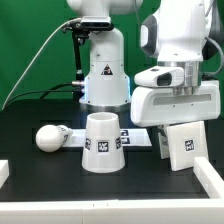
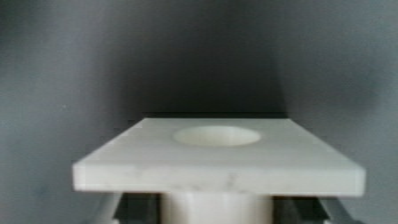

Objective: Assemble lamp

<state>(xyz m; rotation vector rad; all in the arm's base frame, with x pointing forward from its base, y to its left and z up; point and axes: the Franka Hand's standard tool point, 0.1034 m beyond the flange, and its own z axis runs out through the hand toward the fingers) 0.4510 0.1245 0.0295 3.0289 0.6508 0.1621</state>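
The squarish white base block with a tag on its side stands tilted on the black table at the exterior view's right. My gripper is shut on it from above. In the wrist view the base block fills the lower middle, its round socket hole facing up, and my dark fingers flank its lower part. The cone shade stands on the table in the middle. The ball-headed bulb lies to its left in the exterior view.
The marker board lies flat behind the shade. The big white robot pedestal stands at the back. White rails sit at the front left and front right corners.
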